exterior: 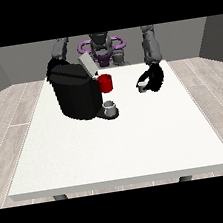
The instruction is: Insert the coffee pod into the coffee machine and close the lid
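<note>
Front view: the white table (139, 145) fills most of the scene, with the black coffee machine (74, 93) standing toward its far left, lid (87, 65) tilted up. A red mug (106, 83) sits just beside the machine, a small grey cup (109, 105) on its drip base. The hand at the view's right (153, 78) curls around the pale coffee pod (142, 85), apart from the machine. The other hand is hidden behind the machine.

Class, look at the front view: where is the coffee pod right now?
The coffee pod is right of centre in the front view, held in the hand at the view's right, above the table and apart from the coffee machine on the left.
</note>
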Tool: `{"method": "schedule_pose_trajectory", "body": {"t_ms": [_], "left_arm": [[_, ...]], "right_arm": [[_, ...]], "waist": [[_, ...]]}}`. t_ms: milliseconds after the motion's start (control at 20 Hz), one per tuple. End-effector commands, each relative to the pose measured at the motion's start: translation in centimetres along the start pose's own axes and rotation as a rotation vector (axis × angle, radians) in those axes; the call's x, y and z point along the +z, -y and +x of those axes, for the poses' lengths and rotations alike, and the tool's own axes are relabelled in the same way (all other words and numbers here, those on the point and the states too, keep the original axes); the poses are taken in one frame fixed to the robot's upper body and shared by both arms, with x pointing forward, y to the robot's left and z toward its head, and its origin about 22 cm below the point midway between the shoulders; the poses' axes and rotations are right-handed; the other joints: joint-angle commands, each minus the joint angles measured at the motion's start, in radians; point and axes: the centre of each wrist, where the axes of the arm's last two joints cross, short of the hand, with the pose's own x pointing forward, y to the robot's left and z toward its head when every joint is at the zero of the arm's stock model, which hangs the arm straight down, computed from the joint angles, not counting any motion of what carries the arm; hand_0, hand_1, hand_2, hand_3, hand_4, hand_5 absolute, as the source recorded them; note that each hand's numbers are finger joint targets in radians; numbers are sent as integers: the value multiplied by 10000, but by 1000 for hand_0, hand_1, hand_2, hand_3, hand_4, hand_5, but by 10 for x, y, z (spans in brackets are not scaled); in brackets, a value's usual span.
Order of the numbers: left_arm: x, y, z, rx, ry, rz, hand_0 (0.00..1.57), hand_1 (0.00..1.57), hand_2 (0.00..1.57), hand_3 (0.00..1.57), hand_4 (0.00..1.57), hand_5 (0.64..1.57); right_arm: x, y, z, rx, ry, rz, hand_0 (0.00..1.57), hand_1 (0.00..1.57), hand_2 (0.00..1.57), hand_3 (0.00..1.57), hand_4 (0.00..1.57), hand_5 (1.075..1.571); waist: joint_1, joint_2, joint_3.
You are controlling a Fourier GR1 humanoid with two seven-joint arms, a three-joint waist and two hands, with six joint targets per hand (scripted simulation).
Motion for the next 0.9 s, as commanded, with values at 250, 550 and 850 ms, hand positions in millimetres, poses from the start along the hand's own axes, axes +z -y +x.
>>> {"method": "schedule_pose_trajectory", "body": {"t_ms": [250, 550, 850], "left_arm": [[-29, -26, 59, 197, 2087, -308, 1400, 1400, 1423, 1364, 595, 1571], [-40, -36, 89, 290, 2002, -626, 1258, 1258, 1321, 1297, 529, 1571], [-46, -118, 79, 292, 2790, -71, 1252, 1252, 1329, 1292, 573, 1571]], "right_arm": [[-13, 9, -11, -44, -642, -498, 0, 0, 0, 0, 490, 1571], [0, 10, -21, 259, -955, 364, 0, 0, 0, 0, 456, 1571], [-5, 6, -10, -27, -164, 408, 0, 0, 0, 0, 476, 1571]], "waist": [[557, -464, 0], [32, -1153, -2], [-282, -491, -6]]}}
